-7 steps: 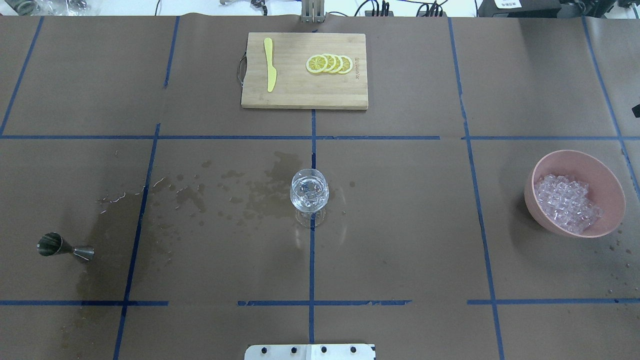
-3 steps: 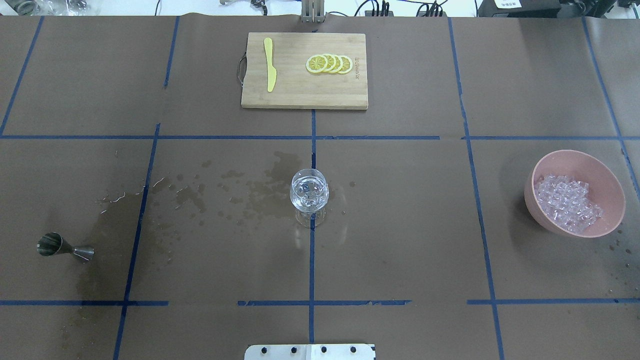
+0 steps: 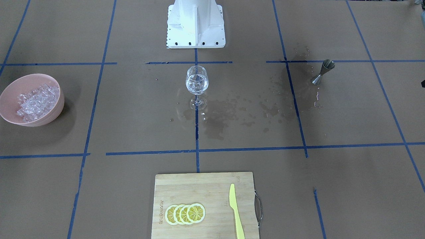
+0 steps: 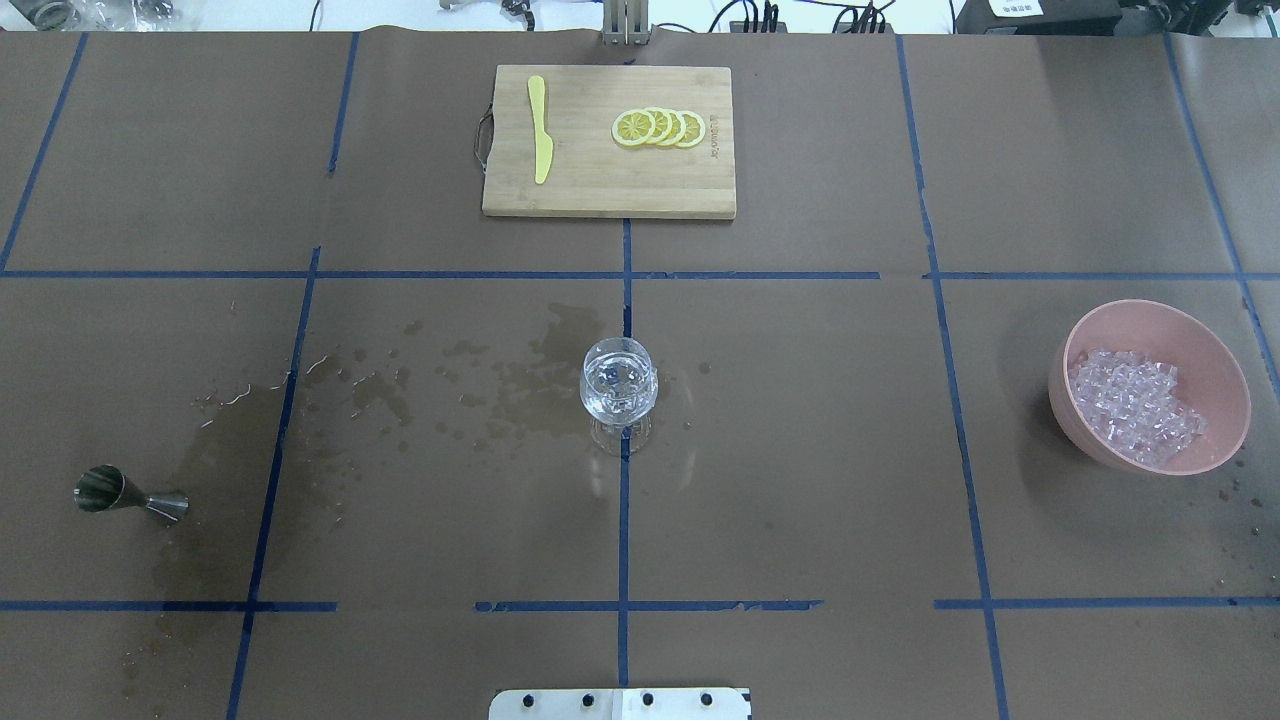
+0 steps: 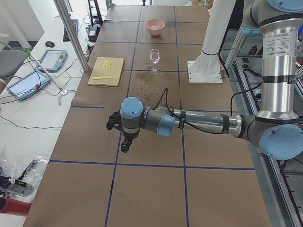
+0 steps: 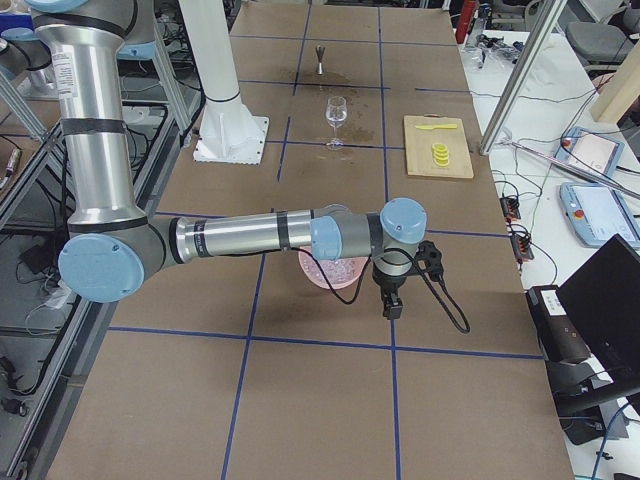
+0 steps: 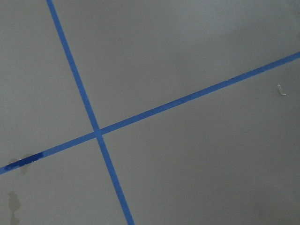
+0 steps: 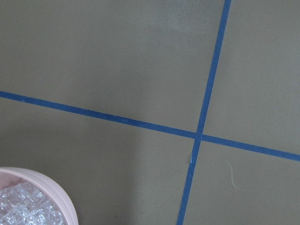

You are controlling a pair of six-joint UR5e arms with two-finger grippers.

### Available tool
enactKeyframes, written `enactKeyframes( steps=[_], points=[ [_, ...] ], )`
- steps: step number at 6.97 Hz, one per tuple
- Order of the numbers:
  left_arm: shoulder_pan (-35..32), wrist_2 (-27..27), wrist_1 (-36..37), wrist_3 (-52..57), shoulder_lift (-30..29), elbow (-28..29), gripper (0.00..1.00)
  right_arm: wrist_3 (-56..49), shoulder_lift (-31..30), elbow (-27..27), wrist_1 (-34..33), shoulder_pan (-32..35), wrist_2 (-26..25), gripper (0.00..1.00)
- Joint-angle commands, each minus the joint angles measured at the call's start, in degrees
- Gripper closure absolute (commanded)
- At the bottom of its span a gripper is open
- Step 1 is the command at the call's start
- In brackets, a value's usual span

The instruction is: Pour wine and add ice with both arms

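Note:
A clear stemmed wine glass [image 4: 619,390] stands upright at the table's middle, and also shows in the front view [image 3: 197,83]. It holds clear, glinting contents, and I cannot tell liquid from cubes. The ice [image 4: 1135,405] is heaped in a pink bowl [image 4: 1215,350] at the right. A steel jigger [image 4: 125,493] stands upright at the left. Both arms show only in the side views. The left gripper [image 5: 124,144] hangs over bare table beyond the jigger's end. The right gripper [image 6: 390,305] hangs just past the bowl [image 6: 322,276]. I cannot tell whether either is open or shut.
A bamboo cutting board [image 4: 608,190] at the far middle carries lemon slices [image 4: 658,128] and a yellow knife [image 4: 540,130]. Wet stains [image 4: 400,390] spread between glass and jigger. The white base block [image 3: 196,23] stands at the robot's edge.
A small black part at the right edge of the overhead view one second ago has gone out of sight. Glass, bowl and jigger have not moved.

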Motion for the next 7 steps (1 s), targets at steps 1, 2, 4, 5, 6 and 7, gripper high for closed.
enactKeyframes(
  steps=[1,2,4,5,6,7],
  points=[
    [-5.9,-0.7,4.3,1.7,2.7,-3.1,0.00,0.0,-0.3,0.0,0.3,0.0,0.0,0.00],
    [-5.2,-0.6,3.2,2.3,3.4,-0.8,0.00,0.1,-0.4,0.0,0.4,0.0,0.1,0.00],
    [-4.9,0.0,-7.6,2.0,4.1,1.4,0.00,0.1,-0.4,0.0,0.5,0.0,0.2,0.00],
    [-4.8,0.0,-7.8,2.2,3.6,5.0,0.00,0.1,-0.4,-0.1,0.7,0.0,0.1,0.00],
    [-4.8,0.0,-7.7,2.2,3.6,5.1,0.00,0.1,-0.4,0.0,0.7,0.1,-0.1,0.00],
    [-4.6,0.1,-7.6,2.2,3.4,4.7,0.00,0.0,-0.8,0.0,0.7,0.0,-0.7,0.00]
  ],
)
